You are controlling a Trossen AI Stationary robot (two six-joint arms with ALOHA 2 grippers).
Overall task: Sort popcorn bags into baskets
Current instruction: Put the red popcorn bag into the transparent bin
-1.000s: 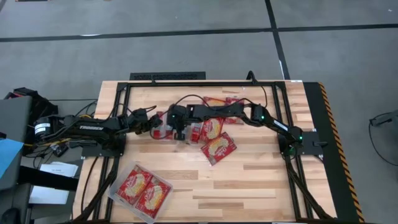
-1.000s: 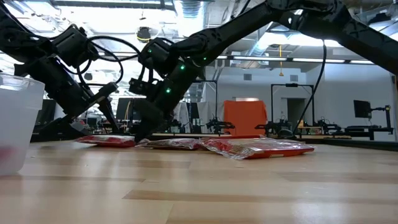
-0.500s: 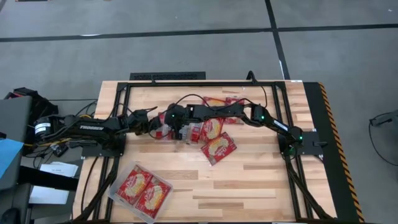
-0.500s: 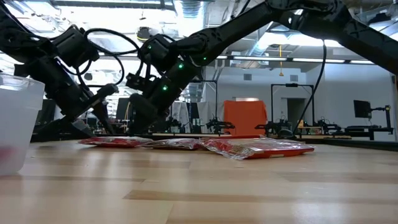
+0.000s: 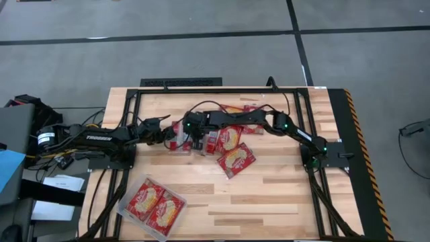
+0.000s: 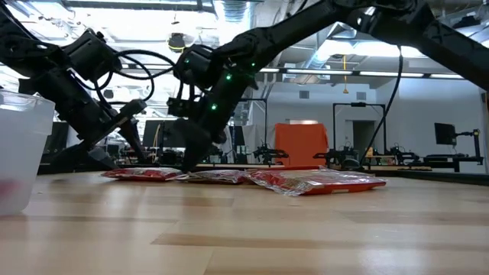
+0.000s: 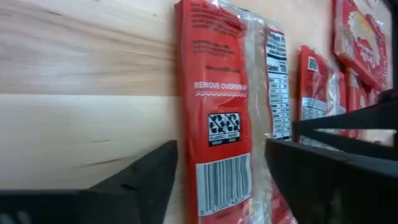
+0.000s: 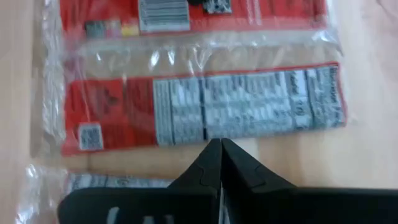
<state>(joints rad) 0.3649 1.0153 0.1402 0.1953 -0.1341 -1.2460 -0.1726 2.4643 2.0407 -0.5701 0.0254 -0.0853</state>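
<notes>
Popcorn bags (image 5: 228,144) cluster mid-table (both arms overhead), clear basket (image 5: 152,207) well apart.

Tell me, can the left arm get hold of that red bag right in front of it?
Probably yes. The left gripper stands open astride the edge of the popcorn bag lying flat on the table. The right gripper, shut, hovers over neighbouring bags and might crowd it.

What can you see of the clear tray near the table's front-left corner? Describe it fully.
The clear tray is a shallow see-through plastic rectangle with rounded corners, lying flat and turned at a slant on the wooden table. Two red popcorn bags lie side by side inside, picture side up, filling it. No end effector touches it.
</notes>
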